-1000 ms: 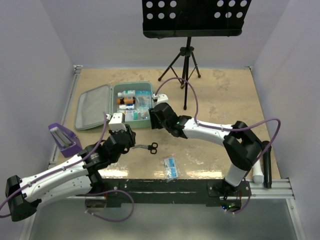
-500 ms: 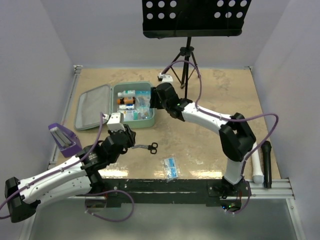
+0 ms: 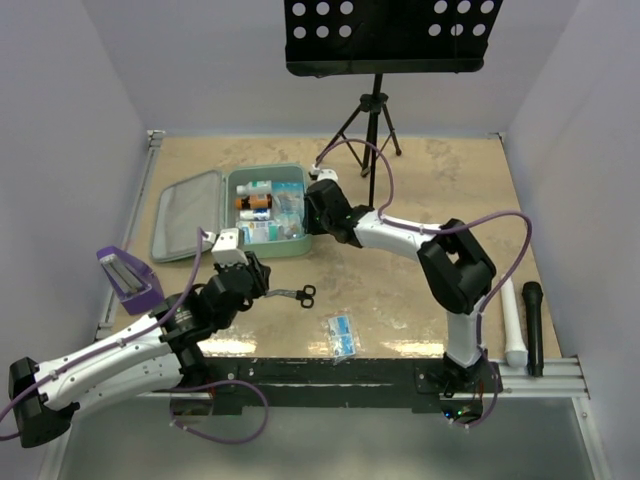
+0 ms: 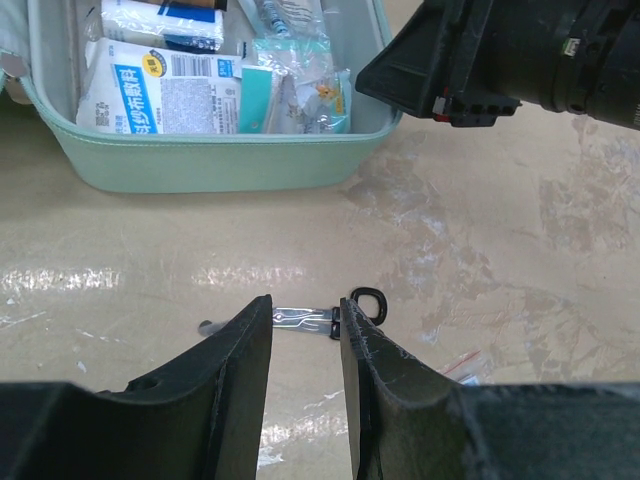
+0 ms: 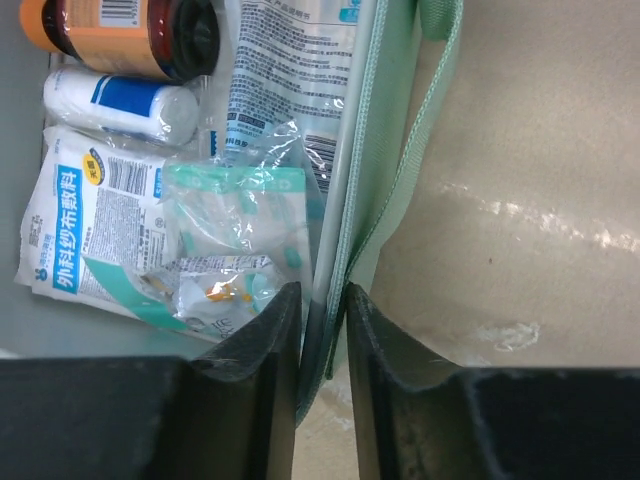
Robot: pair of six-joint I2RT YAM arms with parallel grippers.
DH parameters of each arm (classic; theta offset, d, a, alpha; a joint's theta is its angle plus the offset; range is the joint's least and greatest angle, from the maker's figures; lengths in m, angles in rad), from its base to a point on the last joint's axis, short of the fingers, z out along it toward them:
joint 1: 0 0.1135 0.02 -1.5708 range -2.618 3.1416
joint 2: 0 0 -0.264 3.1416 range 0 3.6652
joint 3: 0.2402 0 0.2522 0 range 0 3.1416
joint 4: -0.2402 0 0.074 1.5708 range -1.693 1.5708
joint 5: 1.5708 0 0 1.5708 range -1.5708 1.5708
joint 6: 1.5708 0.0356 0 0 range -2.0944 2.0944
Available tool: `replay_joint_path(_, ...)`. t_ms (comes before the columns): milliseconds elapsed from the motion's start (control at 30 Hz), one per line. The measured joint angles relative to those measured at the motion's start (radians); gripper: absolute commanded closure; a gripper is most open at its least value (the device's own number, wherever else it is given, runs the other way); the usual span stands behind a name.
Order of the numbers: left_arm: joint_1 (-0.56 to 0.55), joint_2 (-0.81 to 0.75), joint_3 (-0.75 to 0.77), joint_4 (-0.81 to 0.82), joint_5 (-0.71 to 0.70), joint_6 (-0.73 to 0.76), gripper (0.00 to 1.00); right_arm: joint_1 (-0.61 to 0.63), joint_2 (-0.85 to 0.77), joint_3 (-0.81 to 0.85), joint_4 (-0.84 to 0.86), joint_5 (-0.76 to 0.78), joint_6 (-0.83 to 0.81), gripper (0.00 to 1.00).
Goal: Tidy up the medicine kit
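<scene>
The mint-green medicine kit (image 3: 268,250) lies open, its lid (image 3: 186,214) flat to the left. It holds an orange bottle (image 5: 110,25), a white roll (image 5: 120,108) and several packets (image 5: 100,220). My right gripper (image 3: 313,212) is shut on the kit's right wall (image 5: 335,230) and its green strap, seen in the right wrist view (image 5: 322,296). My left gripper (image 4: 305,312) is open and empty. It hovers over the table just short of the small scissors (image 4: 368,300), which also show in the top view (image 3: 296,294).
A blue-and-clear packet (image 3: 341,334) lies near the front edge. A purple holder (image 3: 128,278) stands at the left. A music stand's tripod (image 3: 372,125) stands behind the kit. A white tube (image 3: 512,325) and a black marker (image 3: 531,312) lie at the right edge.
My right gripper swung from the kit's near right corner up along its right side and now sits clamped on the right wall. My left arm barely moved.
</scene>
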State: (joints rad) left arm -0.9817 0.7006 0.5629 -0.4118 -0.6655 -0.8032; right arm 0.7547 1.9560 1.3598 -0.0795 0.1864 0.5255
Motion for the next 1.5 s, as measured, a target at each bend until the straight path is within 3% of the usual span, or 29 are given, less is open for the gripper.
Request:
replay_joint_path(133,0.000,0.002,-0.001,0.002,0.004,0.000,0.62,-0.003,-0.061,-0.089,0.029,0.011,0.014,0.88)
replay_joint_path(267,0.000,0.008,-0.003,0.007,0.008,0.000,0.62,-0.010,-0.130,-0.185,0.055,0.009,0.020,0.91)
replay_joint_path(1067,0.000,0.129,-0.038,0.073,0.044,-0.008,0.62,0.005,-0.620,-0.684,0.040,0.016,0.172,0.92)
replay_joint_path(1500,0.013,0.280,-0.047,0.197,0.061,0.019,0.63,0.010,-0.800,-0.811,-0.005,0.040,0.252,0.92)
